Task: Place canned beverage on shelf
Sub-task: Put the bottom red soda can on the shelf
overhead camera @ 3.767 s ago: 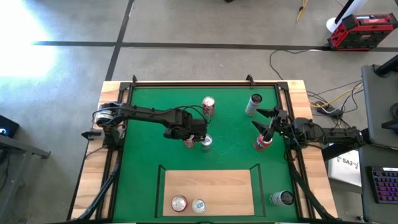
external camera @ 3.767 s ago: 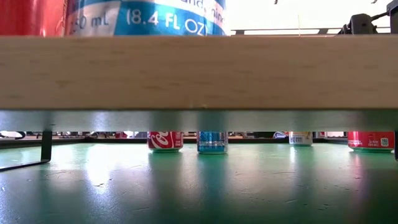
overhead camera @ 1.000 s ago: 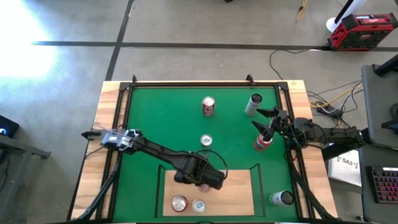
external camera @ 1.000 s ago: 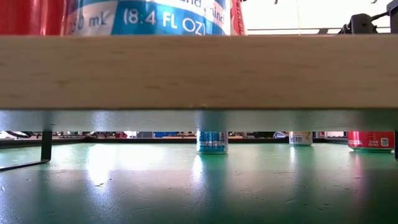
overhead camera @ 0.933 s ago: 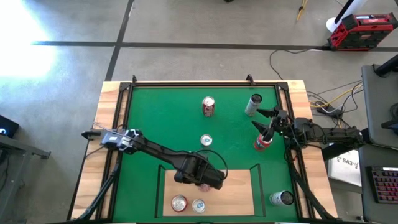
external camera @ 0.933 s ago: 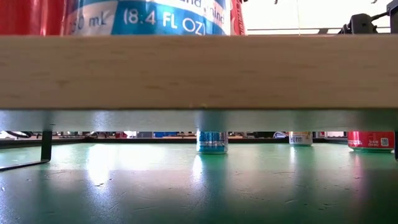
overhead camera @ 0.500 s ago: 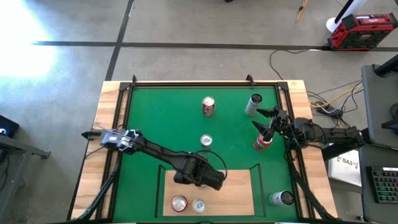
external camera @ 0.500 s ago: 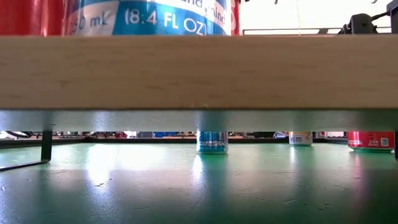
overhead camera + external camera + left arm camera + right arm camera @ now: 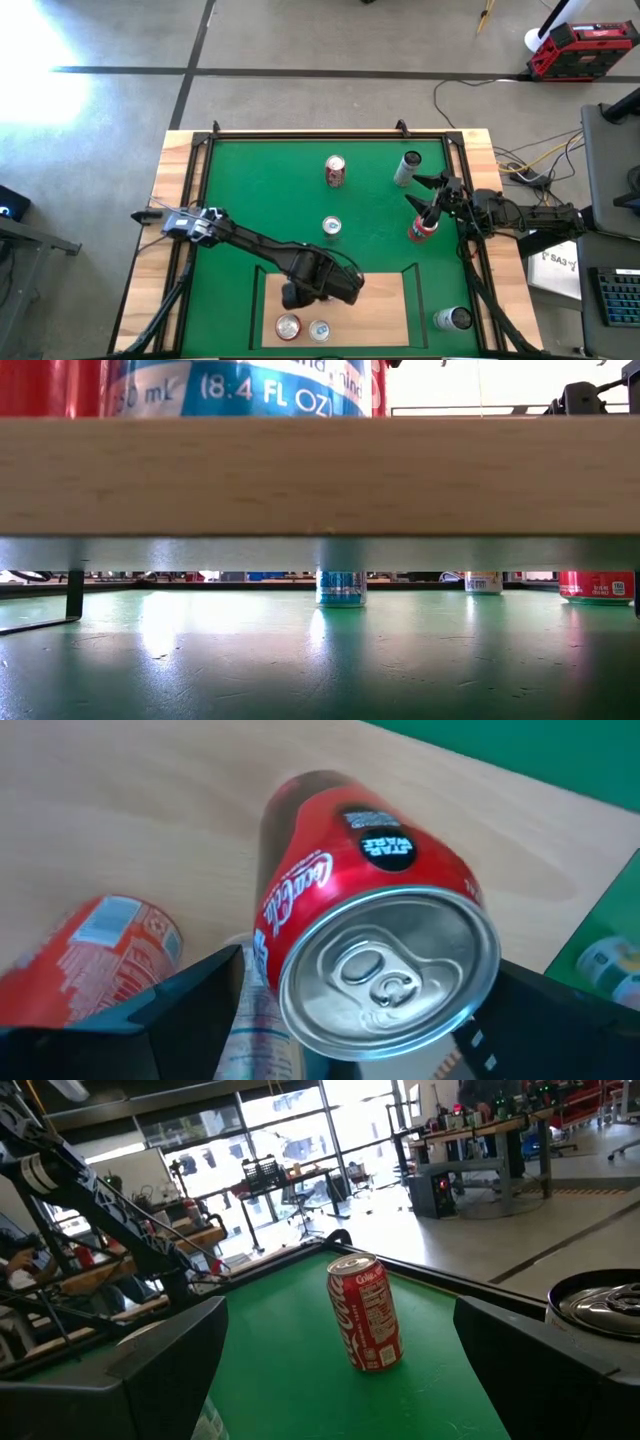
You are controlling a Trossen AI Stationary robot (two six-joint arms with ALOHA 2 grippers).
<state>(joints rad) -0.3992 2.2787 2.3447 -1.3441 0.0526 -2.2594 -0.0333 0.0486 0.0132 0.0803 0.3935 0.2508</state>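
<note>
I have the left gripper (image 9: 322,296) over the shelf (image 9: 380,310) at the mat's six o'clock edge, its jaws spread to either side of an upright red cola can (image 9: 375,945) standing on the pale board, not pinching it. Two more cans, a red one (image 9: 288,326) and a blue-and-white one (image 9: 319,329), stand on the board just toward six o'clock from it. My right gripper (image 9: 432,198) waits at the mat's three o'clock side, jaws wide open, beside another red can (image 9: 422,229) on the green tabletop (image 9: 250,190).
</note>
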